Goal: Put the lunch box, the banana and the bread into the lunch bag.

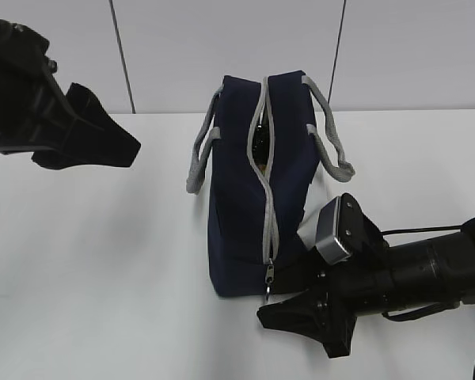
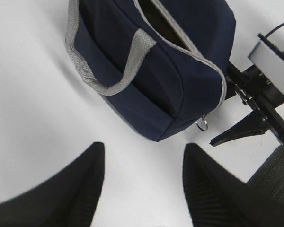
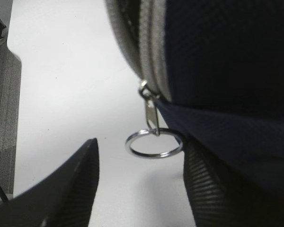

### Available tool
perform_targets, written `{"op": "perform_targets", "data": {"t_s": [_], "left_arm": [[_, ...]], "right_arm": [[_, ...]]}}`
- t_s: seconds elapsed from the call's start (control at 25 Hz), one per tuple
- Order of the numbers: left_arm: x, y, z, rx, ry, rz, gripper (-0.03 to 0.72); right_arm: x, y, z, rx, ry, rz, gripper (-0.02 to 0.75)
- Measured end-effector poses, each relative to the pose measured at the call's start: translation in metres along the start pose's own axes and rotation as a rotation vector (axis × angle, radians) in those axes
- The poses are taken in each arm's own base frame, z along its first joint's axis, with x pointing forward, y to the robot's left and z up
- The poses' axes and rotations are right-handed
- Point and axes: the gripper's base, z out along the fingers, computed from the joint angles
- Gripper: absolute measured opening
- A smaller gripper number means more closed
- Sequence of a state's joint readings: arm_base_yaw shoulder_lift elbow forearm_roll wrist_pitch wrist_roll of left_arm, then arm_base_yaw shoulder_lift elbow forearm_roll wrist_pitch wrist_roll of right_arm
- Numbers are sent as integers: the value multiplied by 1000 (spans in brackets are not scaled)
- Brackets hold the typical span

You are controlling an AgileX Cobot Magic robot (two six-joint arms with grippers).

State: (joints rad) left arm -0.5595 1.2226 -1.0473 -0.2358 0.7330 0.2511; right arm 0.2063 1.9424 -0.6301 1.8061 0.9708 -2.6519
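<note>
On the white bench [image 1: 103, 277] the lunch bag [image 1: 245, 229] stands partly unzipped. Its fabric looks soft and would likely sag, so the ring pull [image 3: 154, 144] is the best hold. The right end effector [image 3: 139, 184] straddles it, ungripped; the left end effector [image 2: 142, 189] hangs released.

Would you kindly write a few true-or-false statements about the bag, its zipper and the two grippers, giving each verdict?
1. The lunch bag lies flat on its side. False: it stands upright on the table.
2. The ring pull hangs at the zipper's low end. True.
3. The zipper is shut along its whole length. False: it gapes near the top.
4. The right gripper has the ring between its fingers, not yet pinched. True.
5. The left gripper grips a grey handle. False: it is empty, clear of the bag.
</note>
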Motion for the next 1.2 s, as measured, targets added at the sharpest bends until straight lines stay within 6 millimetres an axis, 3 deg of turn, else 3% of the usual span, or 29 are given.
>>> {"op": "perform_targets", "data": {"t_s": [0.64,1.2], "left_arm": [[1,0,0,1,6,1,380],[1,0,0,2,14,1,380]], "right_arm": [[-2,1,0,-9,-27,1,398],[2,-2,0,18,19,4,180]]}}
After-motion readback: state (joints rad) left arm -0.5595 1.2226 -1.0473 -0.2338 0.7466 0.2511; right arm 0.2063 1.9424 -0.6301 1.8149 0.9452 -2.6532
